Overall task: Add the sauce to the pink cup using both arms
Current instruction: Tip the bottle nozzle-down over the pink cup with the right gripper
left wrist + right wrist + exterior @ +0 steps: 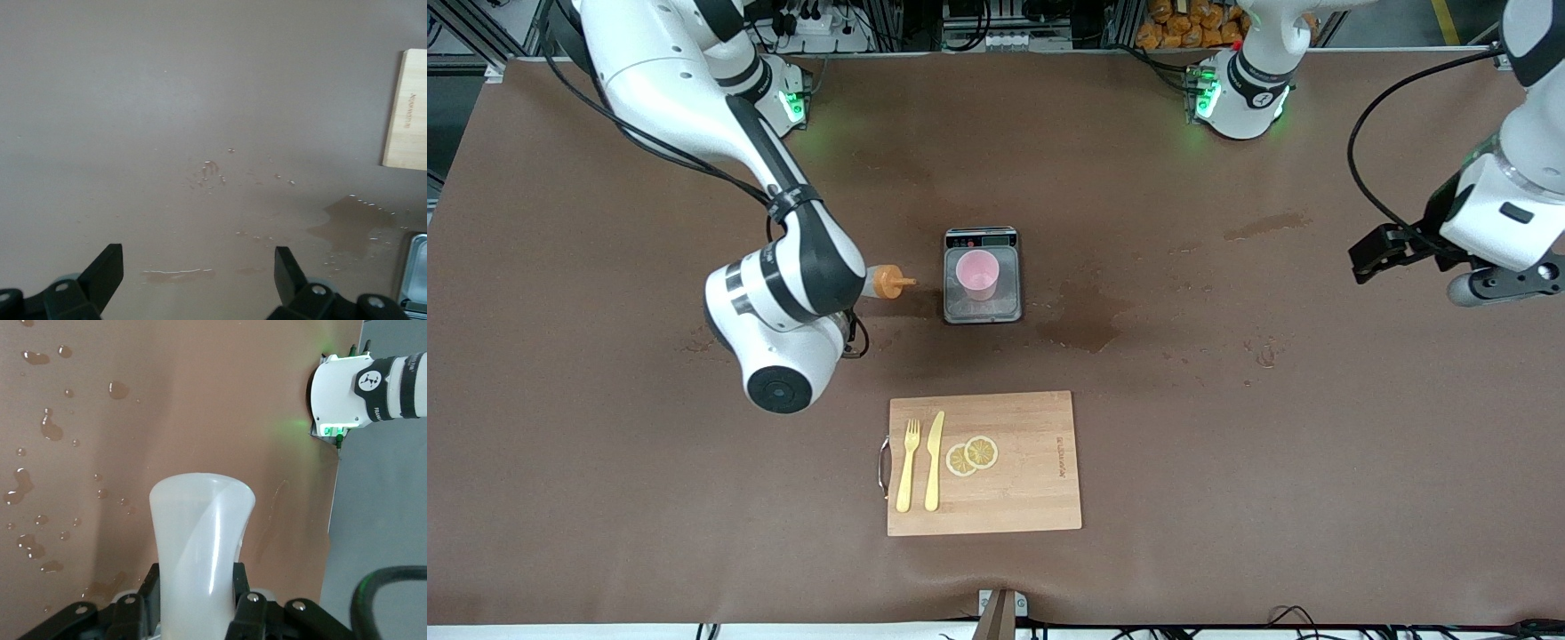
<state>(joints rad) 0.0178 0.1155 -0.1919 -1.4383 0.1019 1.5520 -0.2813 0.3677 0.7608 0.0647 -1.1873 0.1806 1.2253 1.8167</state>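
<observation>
In the front view, the sauce bottle [882,284] is held tipped, nozzle toward the pink cup [977,275] on a scale [982,307]. In the left wrist view, the left gripper [199,273] is seen over wet tabletop [200,100], jaws apart. In the right wrist view, the bottle is clamped by the right gripper [193,597].

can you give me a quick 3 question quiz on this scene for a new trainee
1. True or false: the pink cup stands on the cutting board.
2. What does the right gripper hold?
A. fork
B. sauce bottle
C. knife
3. Fill in: the left gripper is ____ and holds nothing.

Key:
1. False; it stands on the small scale.
2. B; it is shut on the sauce bottle, tipped with the orange nozzle pointing toward the cup.
3. Open; it waits over bare table at the left arm's end.
</observation>
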